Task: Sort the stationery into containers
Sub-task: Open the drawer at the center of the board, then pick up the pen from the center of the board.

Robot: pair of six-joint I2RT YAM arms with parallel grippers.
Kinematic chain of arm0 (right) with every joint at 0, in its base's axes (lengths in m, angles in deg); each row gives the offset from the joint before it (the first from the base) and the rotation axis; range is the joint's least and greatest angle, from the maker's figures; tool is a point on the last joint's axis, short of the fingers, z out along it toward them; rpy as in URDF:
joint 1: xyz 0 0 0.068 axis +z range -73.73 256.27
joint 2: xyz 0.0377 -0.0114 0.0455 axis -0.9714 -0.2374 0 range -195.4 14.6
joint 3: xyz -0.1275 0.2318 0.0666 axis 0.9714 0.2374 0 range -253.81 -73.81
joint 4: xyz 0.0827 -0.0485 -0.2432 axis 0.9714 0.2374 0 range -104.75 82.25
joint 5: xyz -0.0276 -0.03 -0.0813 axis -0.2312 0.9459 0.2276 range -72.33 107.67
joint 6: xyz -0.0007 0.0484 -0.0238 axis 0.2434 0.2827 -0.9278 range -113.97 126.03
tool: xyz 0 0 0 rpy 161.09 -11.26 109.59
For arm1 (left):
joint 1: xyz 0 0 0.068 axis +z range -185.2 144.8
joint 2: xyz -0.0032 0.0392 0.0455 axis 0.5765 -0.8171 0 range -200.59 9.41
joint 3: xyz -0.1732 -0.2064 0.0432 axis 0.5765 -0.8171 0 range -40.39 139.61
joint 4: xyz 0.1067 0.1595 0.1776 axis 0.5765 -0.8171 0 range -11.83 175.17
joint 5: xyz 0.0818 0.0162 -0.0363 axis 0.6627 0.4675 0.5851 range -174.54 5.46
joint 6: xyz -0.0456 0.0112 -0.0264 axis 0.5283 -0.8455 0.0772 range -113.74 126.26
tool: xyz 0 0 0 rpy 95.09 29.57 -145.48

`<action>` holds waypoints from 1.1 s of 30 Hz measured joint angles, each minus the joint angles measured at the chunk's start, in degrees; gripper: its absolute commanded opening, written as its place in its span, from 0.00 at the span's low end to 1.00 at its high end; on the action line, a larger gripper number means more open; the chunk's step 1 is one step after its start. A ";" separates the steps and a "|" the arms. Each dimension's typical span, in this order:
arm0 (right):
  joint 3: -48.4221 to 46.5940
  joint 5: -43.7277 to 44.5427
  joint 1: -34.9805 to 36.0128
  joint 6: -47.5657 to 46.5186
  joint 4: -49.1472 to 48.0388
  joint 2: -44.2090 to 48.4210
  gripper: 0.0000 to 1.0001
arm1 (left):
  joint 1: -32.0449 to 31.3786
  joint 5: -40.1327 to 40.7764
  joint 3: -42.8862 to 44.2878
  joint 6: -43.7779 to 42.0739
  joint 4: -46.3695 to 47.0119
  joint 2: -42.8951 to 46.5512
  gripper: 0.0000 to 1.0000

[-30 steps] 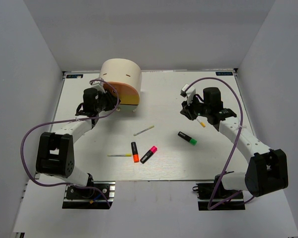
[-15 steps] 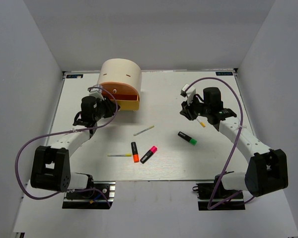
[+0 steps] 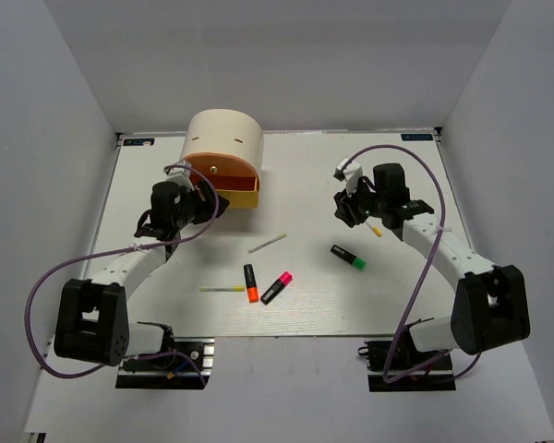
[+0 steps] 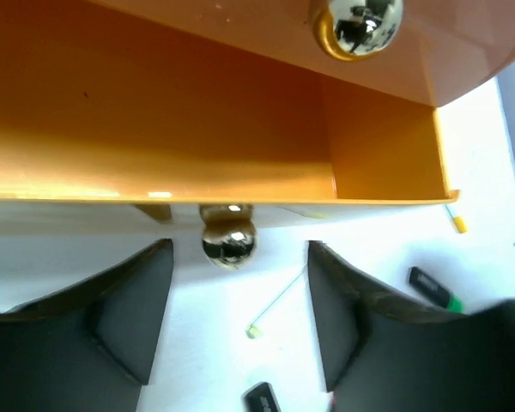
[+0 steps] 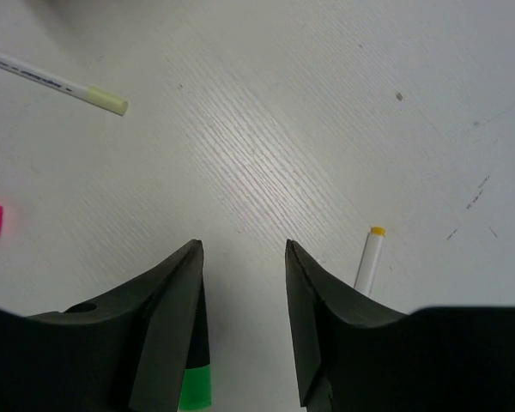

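The cream cabinet (image 3: 223, 138) stands at the back left. Its yellow drawer (image 3: 243, 196) (image 4: 154, 129) is pulled out under the orange drawer (image 3: 229, 173) (image 4: 463, 43), and the inside that shows is bare. My left gripper (image 3: 206, 205) (image 4: 240, 251) is open, with the yellow drawer's knob (image 4: 229, 243) loose between its fingers. My right gripper (image 3: 349, 210) (image 5: 242, 249) is open over bare table. A short yellow-tipped pen (image 3: 375, 229) (image 5: 367, 262) lies just to its right. The green highlighter (image 3: 348, 257) (image 5: 193, 382) is partly hidden behind its left finger.
Mid-table lie a pale pen (image 3: 268, 243) (image 4: 279, 300) (image 5: 60, 86), a yellow pen (image 3: 222, 289), an orange-capped highlighter (image 3: 250, 282) and a pink-capped highlighter (image 3: 276, 287). The orange drawer's knob (image 4: 356, 26) sits above the yellow drawer.
My left gripper drew the yellow drawer out towards the near left, then opened and let go of its knob. My right gripper's jaws opened wider and it shifted slightly.
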 measured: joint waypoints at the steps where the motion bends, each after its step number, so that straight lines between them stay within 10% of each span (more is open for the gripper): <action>1: 0.00 0.94 -0.02 0.00 0.02 -0.68 0.48 | -0.11 0.02 0.00 0.04 -0.42 0.31 0.78; 33: -12.20 19.67 -4.68 -0.66 8.55 -25.83 0.43 | -0.11 5.38 -12.31 10.08 -35.21 47.52 0.84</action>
